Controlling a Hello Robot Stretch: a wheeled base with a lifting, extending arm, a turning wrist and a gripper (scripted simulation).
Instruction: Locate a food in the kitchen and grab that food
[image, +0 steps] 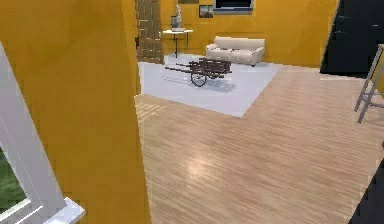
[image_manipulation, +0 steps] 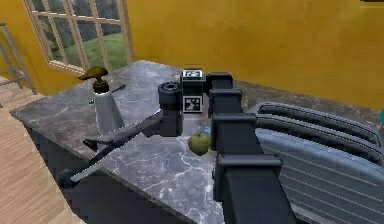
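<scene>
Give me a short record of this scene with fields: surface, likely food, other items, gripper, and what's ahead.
surface: marbled countertop below a window
likely food: small round green thing on the countertop, next to the arm
other items: grey upright thing with an olive top; grey ribbed toaster
gripper: gripper out above the countertop; cannot tell whether it holds anything
ahead: grey rug with a wooden cart, white sofa behind it
</scene>
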